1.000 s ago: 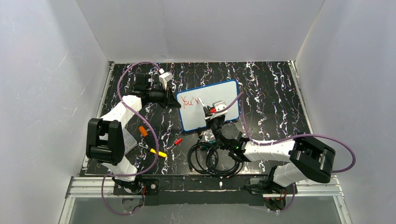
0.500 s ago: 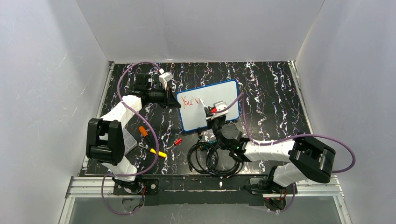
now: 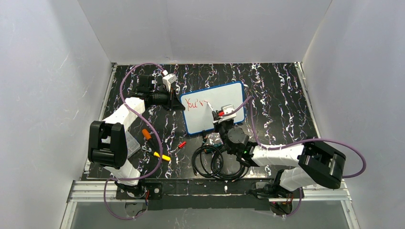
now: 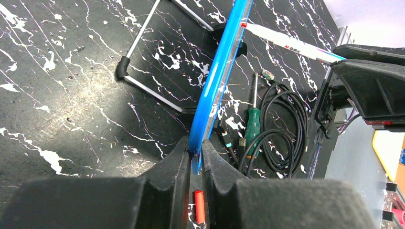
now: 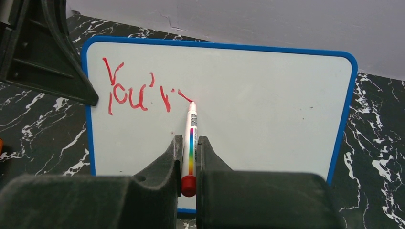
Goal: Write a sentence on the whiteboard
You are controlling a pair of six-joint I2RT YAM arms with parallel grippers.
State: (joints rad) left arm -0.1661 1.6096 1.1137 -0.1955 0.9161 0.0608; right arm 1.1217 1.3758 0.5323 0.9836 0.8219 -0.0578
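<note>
The blue-framed whiteboard (image 3: 224, 98) stands propped upright on the black marbled table. My left gripper (image 4: 196, 153) is shut on its left edge (image 4: 217, 90), also seen from above (image 3: 181, 105). My right gripper (image 5: 190, 143) is shut on a white marker (image 5: 191, 136) with a rainbow stripe and a red end. The marker's red tip touches the board at the end of the sentence (image 5: 138, 93), which reads "You'r" plus a short stroke. From above, the right gripper (image 3: 220, 114) is in front of the board's middle, beside the red writing (image 3: 195, 102).
A coil of black cables (image 3: 215, 162) and a green screwdriver (image 4: 251, 125) lie in front of the board. An orange screwdriver (image 3: 146, 134), a yellow screwdriver (image 3: 162, 156) and a red cap (image 3: 182, 144) lie at the left. The board's wire stand (image 4: 143, 52) extends behind it.
My right gripper and marker have shifted a little to the right along the board, adding a red stroke after "You'". The left arm has not moved.
</note>
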